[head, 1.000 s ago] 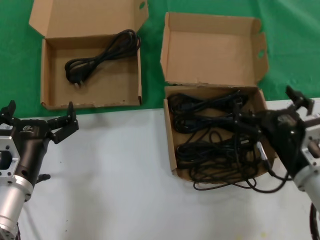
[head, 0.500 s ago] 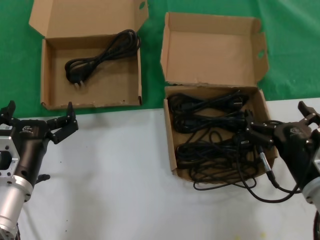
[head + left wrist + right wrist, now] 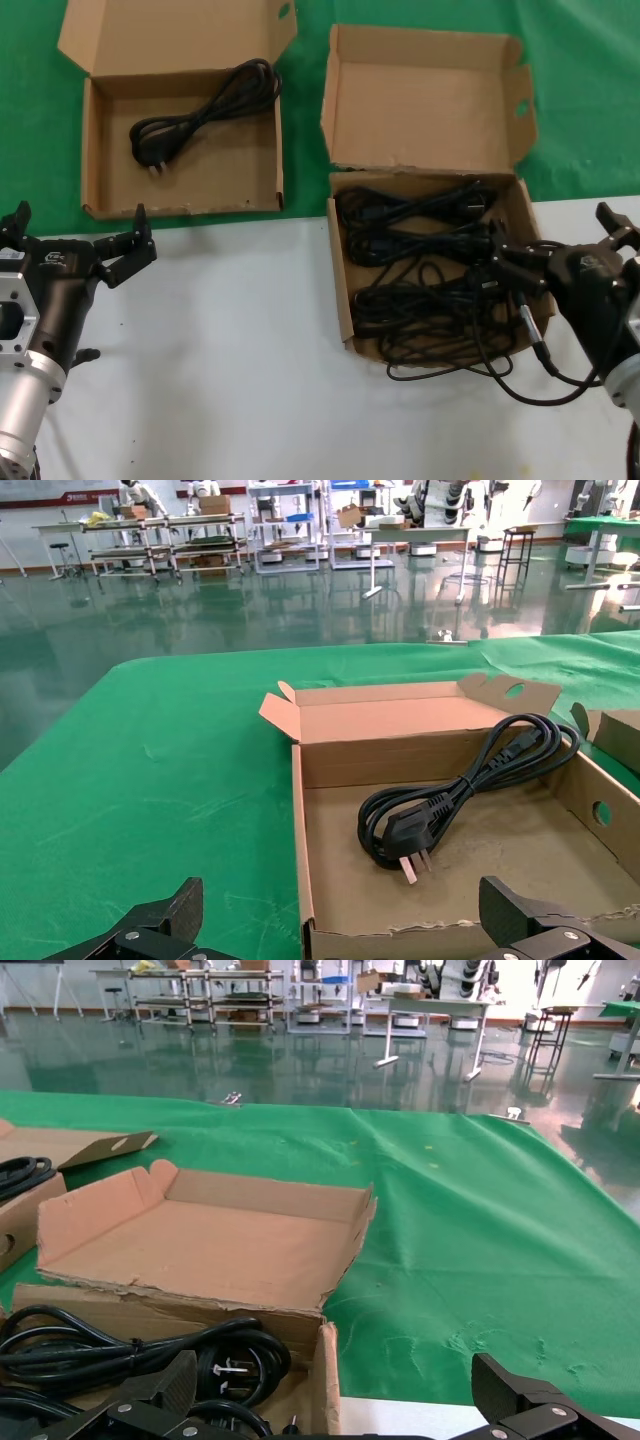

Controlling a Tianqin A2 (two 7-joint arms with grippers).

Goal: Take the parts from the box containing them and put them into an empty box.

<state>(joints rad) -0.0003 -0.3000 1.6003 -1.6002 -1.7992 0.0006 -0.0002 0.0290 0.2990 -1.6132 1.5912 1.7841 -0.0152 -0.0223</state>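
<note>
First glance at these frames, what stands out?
The tangle of black cables filling the squarish box, one loop spilling over its near edge onto the white table. The right end effector hangs open at that box's right side. One lone cable lies in the wider box.

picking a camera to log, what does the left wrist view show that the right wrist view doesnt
Only the left wrist view shows the inside of the wider box, with one coiled power cord and its plug, seen between the open left gripper fingers. Only the right wrist view shows the inside of the squarish box, with its piled black cables, behind the open right gripper. Both show the green cloth.
</note>
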